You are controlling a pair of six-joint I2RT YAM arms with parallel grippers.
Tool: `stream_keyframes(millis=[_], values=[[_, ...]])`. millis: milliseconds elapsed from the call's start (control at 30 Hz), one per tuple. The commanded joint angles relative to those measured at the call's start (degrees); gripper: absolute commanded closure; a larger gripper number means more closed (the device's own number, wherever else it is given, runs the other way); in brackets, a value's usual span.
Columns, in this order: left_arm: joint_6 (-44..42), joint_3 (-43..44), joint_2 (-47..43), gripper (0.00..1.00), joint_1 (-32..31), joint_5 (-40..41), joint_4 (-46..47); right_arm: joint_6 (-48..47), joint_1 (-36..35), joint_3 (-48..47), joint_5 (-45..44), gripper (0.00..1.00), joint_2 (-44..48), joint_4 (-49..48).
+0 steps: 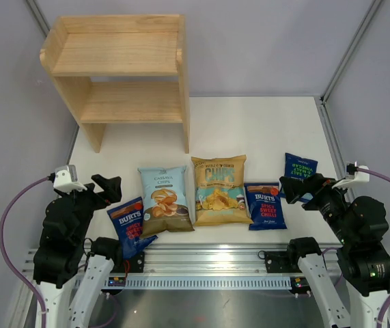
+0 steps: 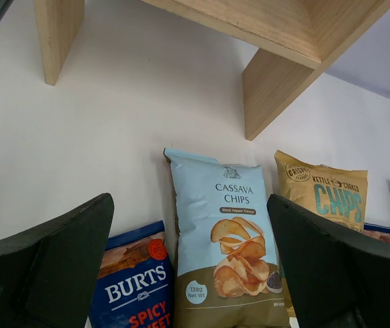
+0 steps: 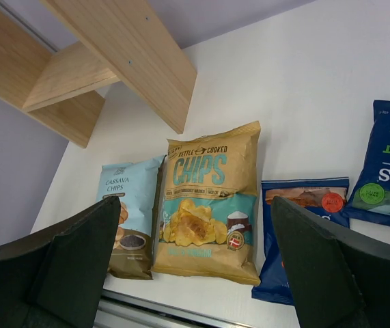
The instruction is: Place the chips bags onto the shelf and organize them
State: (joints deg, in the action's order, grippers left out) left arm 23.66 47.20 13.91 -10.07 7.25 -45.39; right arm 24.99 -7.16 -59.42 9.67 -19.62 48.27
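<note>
The pine shelf [image 1: 130,75] is standing at the far left of the table [image 1: 263,130], while the yellow CHIPS bag [image 1: 219,190], the light-blue Cassava bag [image 1: 164,199], the two Burts bags [image 1: 129,225] [image 1: 264,205] and the green-lettered bag [image 1: 299,167] are lying flat along the near edge, between the left gripper [image 1: 110,190] and the right gripper [image 1: 297,186], both hovering with fingers spread wide and holding nothing.

A flat white tabletop [image 1: 263,130] fills the middle of the top view. Pale grey wall panels [image 1: 263,41] close it in along the top, left and right of the frame. A thin silvery metal post [image 1: 37,17] stands at the upper left and a second silvery post [image 1: 348,51] slants down the upper right. Across the lower part runs a ribbed aluminium rail [image 1: 208,258]. A white slotted strip [image 1: 208,281] lies just below it, and a dull grey metal sheet [image 1: 201,311] runs along the bottom edge.
</note>
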Motion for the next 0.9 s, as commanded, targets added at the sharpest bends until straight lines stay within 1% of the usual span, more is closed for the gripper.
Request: stream_keyframes(millis=[0,167,267,400,433,500,533,567,600,633,667,700,733,800,833,867], values=[[0.1,-0.1,-0.6,0.01,0.2,0.3,2.2,0.4,0.2,0.3,-0.6,0.0,-0.5,-1.9],[0.2,-0.2,-0.4,0.01,0.2,0.5,2.2,0.7,0.2,0.5,-1.0,0.01,-0.7,-2.0],[0.1,-0.2,-0.3,0.01,0.2,0.5,2.2,1.1,0.1,1.2,0.5,0.01,-1.2,-2.6],[0.2,-0.2,-0.3,0.01,0.2,0.8,2.2,4.5,0.2,5.4,7.3,0.01,-1.4,-8.5],[0.2,-0.1,-0.4,0.01,0.2,0.8,2.2,5.7,0.2,6.5,10.9,0.01,-1.7,-10.2],[0.2,-0.1,-0.4,0.01,0.2,0.8,2.2,10.0,0.1,9.9,15.4,0.0,-3.2,-16.5],[0.2,-0.1,-0.3,0.01,0.2,0.8,2.3,12.0,0.2,11.6,20.8,0.0,-4.1,-19.3],[0.2,-0.1,-0.3,0.01,0.2,0.8,2.2,14.4,0.1,13.5,23.5,0.0,-6.3,-23.1],[0.2,-0.3,-0.3,0.01,0.2,0.7,2.3,20.0,0.1,18.0,26.1,0.0,-7.6,-32.4],[0.1,-0.3,-0.2,0.01,0.2,0.7,2.4,23.3,0.0,20.3,29.3,0.03,-10.6,-37.3],[0.1,-0.2,0.0,0.01,0.3,0.7,2.4,26.0,-0.4,22.1,29.6,0.05,-12.4,-44.4],[0.0,-0.2,0.1,0.01,0.3,0.7,2.4,28.3,-1.4,24.2,29.6,0.05,-14.0,-46.6],[0.0,-0.2,0.2,0.01,0.3,0.8,2.3,28.3,-3.1,24.3,27.2,0.06,-17.2,-47.4],[0.0,-0.2,0.1,0.01,0.3,0.8,2.3,26.5,-11.5,23.6,21.9,0.07,-19.7,-47.6],[0.0,-0.2,0.2,0.01,0.3,0.8,2.3,26.1,-14.6,23.2,16.7,0.07,-22.5,-47.7],[0.0,-0.3,0.1,0.01,0.3,0.9,2.4,25.3,-20.7,22.7,13.9,0.08,-24.2,-47.7]])
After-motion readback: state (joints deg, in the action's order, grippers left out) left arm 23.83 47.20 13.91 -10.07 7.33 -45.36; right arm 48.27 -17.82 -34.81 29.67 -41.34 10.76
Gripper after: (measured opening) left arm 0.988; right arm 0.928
